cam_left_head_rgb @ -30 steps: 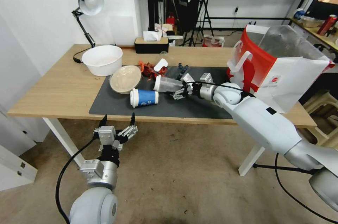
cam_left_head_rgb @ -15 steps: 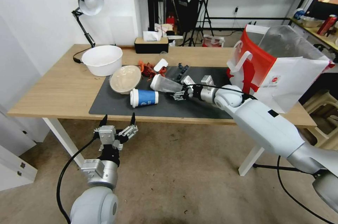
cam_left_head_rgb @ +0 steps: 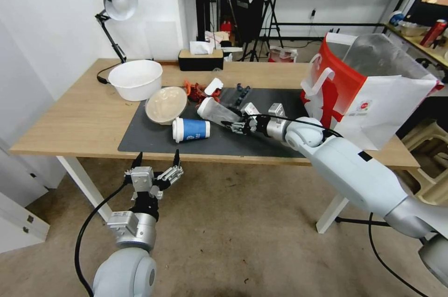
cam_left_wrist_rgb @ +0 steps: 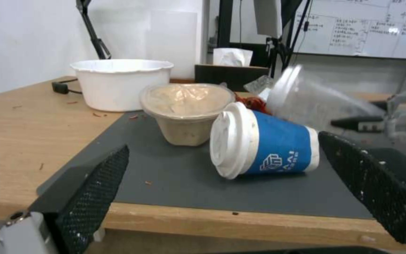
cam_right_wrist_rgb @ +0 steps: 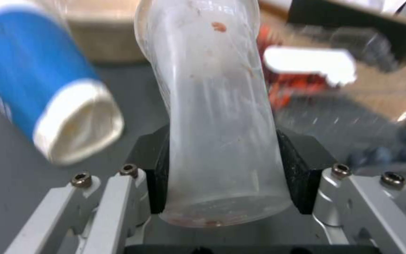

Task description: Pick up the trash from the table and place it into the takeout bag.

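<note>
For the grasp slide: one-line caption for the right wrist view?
Right hand clamped on the base of the clear plastic cup, blue paper cup lying beside it.

Glossy white arm shells meet silver joint collars; black cables loop along both arms. Each gripper (cam_left_head_rgb: 157,164) has silver linkages, hex screws and black textured pads (cam_left_wrist_rgb: 92,197).

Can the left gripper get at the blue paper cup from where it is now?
Probably yes: the open left gripper is just in front of the table's front edge, and the blue paper cup lies near that edge, nothing between.
</note>
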